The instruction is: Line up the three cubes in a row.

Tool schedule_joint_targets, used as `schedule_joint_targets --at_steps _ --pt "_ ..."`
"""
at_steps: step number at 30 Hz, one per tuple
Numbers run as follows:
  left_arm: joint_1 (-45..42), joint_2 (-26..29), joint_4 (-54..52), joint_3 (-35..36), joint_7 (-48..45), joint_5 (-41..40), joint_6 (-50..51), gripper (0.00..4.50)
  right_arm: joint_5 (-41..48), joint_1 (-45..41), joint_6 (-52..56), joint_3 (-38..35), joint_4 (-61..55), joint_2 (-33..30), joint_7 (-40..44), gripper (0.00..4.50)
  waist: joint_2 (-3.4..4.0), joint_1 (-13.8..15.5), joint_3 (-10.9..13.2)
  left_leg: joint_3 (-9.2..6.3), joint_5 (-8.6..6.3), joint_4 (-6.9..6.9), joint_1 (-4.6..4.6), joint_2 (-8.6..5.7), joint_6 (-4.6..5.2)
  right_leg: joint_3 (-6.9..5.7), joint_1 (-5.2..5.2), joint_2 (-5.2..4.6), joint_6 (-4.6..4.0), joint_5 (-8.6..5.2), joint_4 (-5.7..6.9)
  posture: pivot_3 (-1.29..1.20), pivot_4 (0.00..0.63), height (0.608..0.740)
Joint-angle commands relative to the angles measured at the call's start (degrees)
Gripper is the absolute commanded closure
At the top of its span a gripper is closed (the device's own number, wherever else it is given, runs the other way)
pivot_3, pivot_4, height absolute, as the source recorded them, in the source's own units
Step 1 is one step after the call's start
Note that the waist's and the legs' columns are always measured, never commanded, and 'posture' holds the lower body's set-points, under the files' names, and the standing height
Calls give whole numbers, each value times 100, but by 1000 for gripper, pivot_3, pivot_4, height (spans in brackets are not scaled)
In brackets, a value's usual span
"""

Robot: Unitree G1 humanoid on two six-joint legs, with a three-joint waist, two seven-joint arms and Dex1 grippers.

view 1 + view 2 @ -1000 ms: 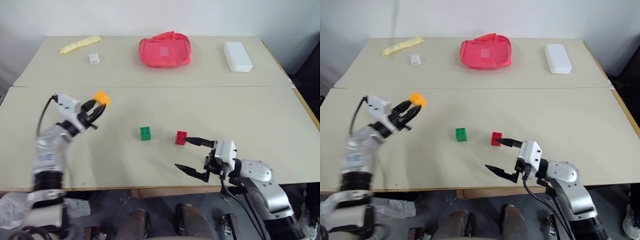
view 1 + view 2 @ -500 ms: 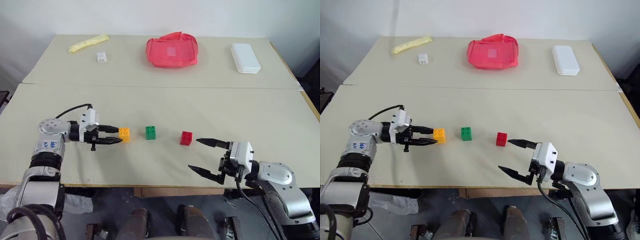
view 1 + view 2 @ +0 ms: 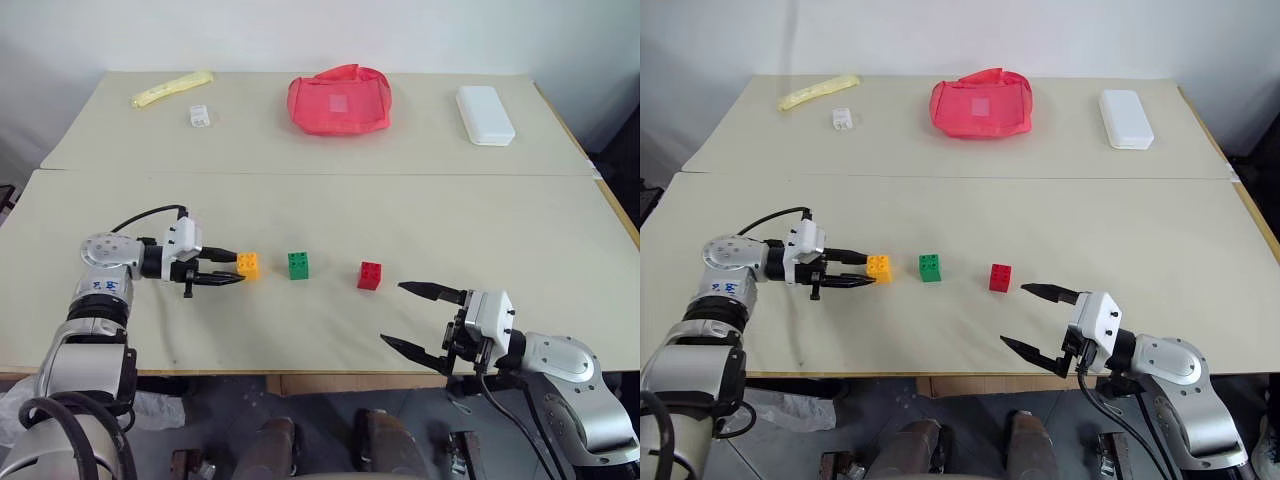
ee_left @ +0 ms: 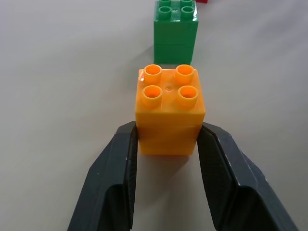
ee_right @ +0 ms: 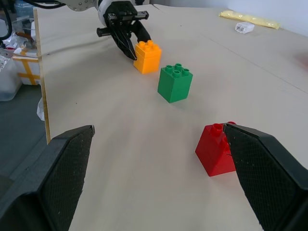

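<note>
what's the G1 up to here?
It is lining up three small studded plastic blocks on the beige table. The left hand is shut on the orange studded block, which sits on the table next to the green studded block. The red studded block lies further along, so the three already form a rough row. The right hand hangs open near the table's front edge, short of the red block, holding nothing.
</note>
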Motion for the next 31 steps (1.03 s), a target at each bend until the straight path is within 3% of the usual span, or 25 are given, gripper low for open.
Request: schedule_joint_targets --at_steps 1,7,11,14,16,22,24,26,31 --pt "53 130 80 -2 -277 142 -88 3049 68 -63 -56 -62 -75 -33 41 0 0 14 0 0 0 0 0 0 0 0 0 -1 0 0 0 0 150 740" --pt "25 157 6 -87 -512 138 291 3049 62 -195 -67 -8 47 -27 132 0 0 22 0 0 0 0 1 -2 1 1 1 -2 0 0 1 0 150 740" --pt "77 294 -263 103 -465 -66 542 1767 137 -430 -57 -32 234 -45 282 0 -3 6 1 2 0 0 -1 -2 1 2 0 0 0 0 2 0 150 740" --pt "556 536 -783 527 -333 -452 166 847 214 -657 -72 -139 423 -158 516 0 -3 -32 2 2 0 -2 -1 0 1 7 -6 -3 0 0 3 0 150 740" --pt "1017 798 -1265 799 -319 -734 529 287 311 -821 -54 -284 599 -320 721 0 -3 -85 2 2 -1 -3 -2 6 -1 11 -7 -16 0 0 0 0 150 740" --pt "2213 1232 -2878 1561 193 -1436 1568 287 617 -1243 274 -543 1006 -940 1356 0 2 -109 4 -12 -3 -2 -3 14 -3 25 5 -25 -1 0 -14 0 150 740" --pt "2844 1404 -3701 1898 485 -1527 1766 287 251 -1622 -80 -456 1540 -1273 1765 0 1 -112 5 -16 -4 -2 -3 15 -3 41 8 -31 -2 0 -18 0 150 740" --pt "3278 1536 -4207 2019 687 -1490 2021 287 293 -1998 -95 -453 1915 -1196 1778 0 0 -121 5 -15 -6 -3 -2 17 -5 45 9 -32 -3 -1 -24 0 150 740" --pt "3430 1487 -4274 2285 1120 -1514 2110 287 203 -2223 -222 -299 2176 -1098 2005 0 3 -65 6 -33 -8 -7 -3 29 -22 28 8 -26 -20 -10 -28 0 150 740"
